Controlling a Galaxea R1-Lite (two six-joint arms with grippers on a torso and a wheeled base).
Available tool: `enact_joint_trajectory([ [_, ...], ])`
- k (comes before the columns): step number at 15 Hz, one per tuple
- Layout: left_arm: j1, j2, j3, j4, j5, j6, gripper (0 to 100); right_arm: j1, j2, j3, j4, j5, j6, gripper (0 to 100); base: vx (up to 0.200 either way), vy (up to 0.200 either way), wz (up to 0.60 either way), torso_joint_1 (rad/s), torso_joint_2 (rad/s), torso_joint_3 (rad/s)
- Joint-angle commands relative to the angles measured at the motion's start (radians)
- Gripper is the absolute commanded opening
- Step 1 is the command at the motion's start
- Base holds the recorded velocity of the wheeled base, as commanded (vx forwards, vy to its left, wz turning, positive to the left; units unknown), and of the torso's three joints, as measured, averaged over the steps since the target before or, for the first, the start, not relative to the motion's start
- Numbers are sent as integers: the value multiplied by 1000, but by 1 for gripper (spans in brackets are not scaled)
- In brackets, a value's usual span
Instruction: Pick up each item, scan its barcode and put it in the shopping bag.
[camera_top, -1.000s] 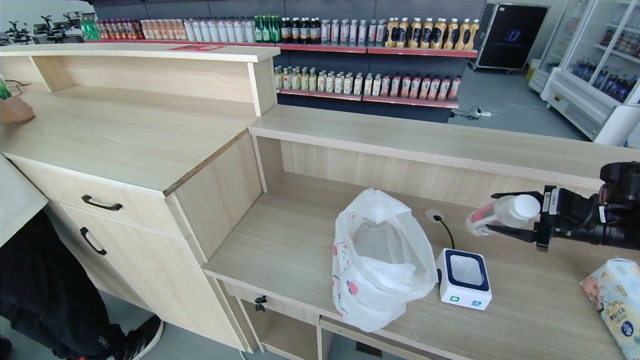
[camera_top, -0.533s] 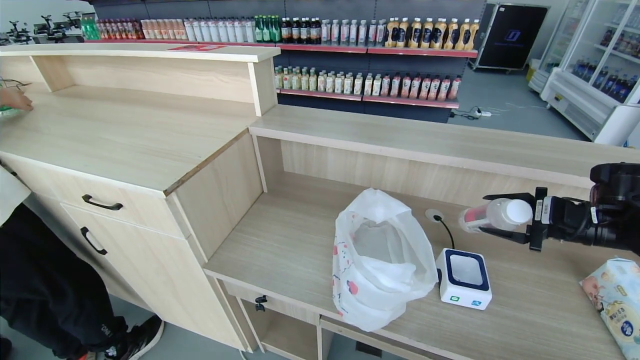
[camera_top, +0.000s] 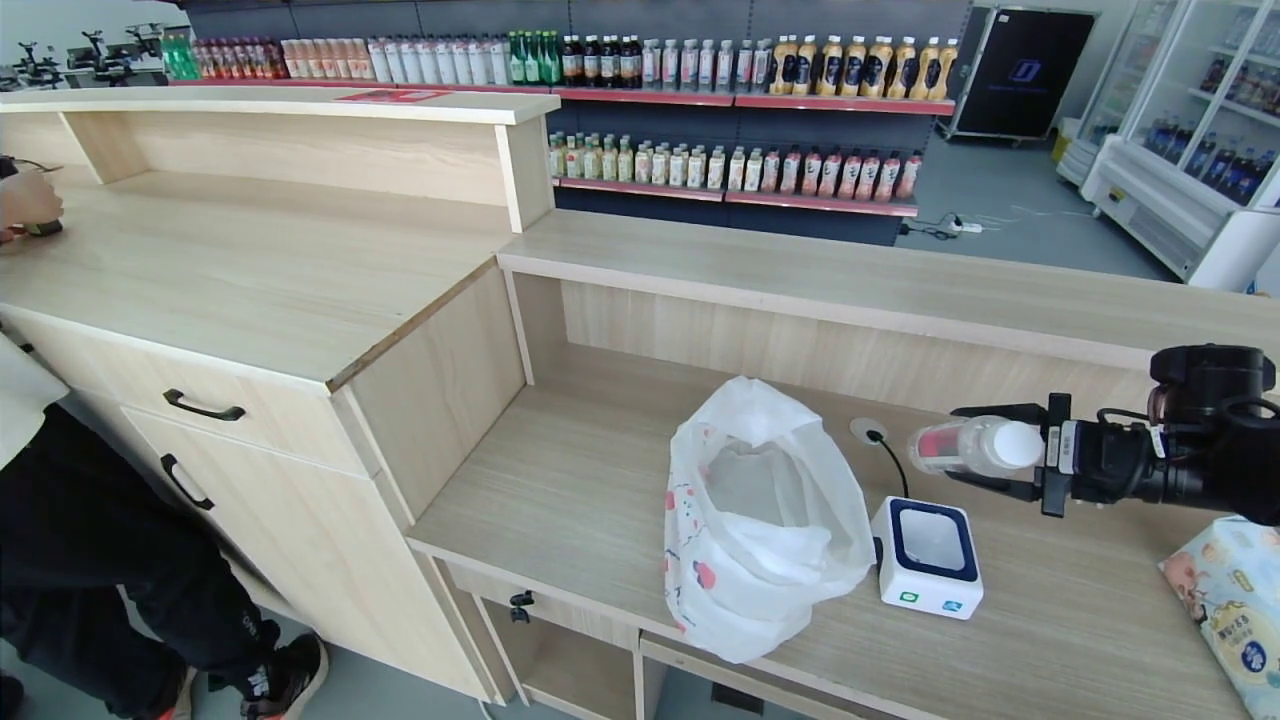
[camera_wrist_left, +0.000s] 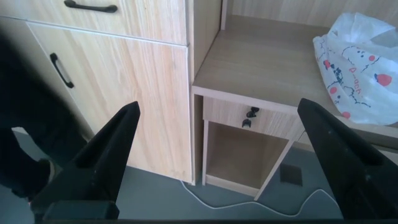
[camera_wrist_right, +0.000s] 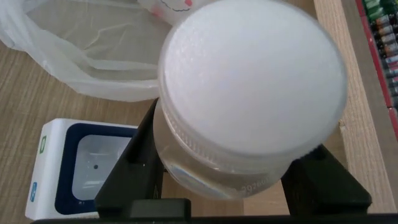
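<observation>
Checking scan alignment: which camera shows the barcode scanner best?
Head view: the whole scanner, window up, cable attached. Right wrist view has it partly hidden behind the right hand and its bottle. Left wrist view faces the cabinet and shopping bag.

The shopping bag is showing milky white, dotted with red blobs and black cartoon outlines. The scanner is showing a white shell, a navy window frame, green and blue marks. The bottle in the black right gripper is showing clear plastic, white cap, red label. At the right edge of the pale wood-grain desk, a pack is showing light blue.
</observation>
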Motion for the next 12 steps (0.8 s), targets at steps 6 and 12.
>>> enact_joint_trajectory([
  [6,0,0,0,0,0,0,100,0,38,0,-4,4,-21,0,0,0,0,0,0,0],
  [12,0,1,0,0,0,0,100,3,66,-6,-34,22,-24,0,0,0,0,0,0,0],
])
